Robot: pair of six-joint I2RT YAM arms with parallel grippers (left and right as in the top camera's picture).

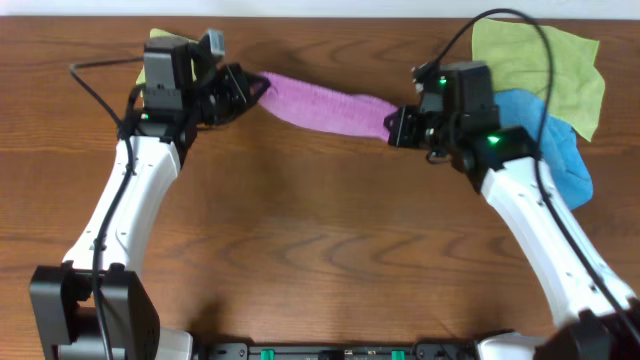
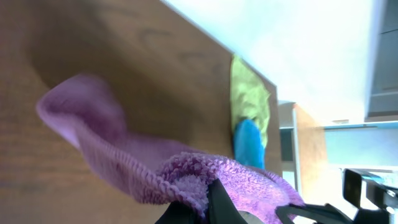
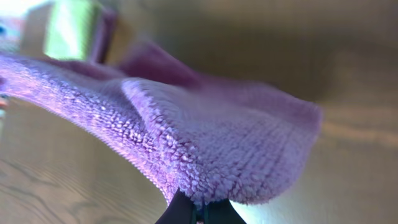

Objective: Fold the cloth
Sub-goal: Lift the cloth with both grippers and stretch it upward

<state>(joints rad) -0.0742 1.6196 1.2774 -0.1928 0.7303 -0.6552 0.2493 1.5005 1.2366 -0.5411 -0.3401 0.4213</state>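
Note:
The purple cloth hangs stretched in a narrow band between my two grippers, above the far part of the wooden table. My left gripper is shut on its left end, seen close in the left wrist view, where the cloth sags away. My right gripper is shut on its right end; the right wrist view shows the fingers pinching the terry edge. The white tag is not visible.
A yellow-green cloth lies at the far right with a bright blue cloth partly on it, under my right arm. Another yellow-green cloth peeks out behind my left gripper. Wooden table in front.

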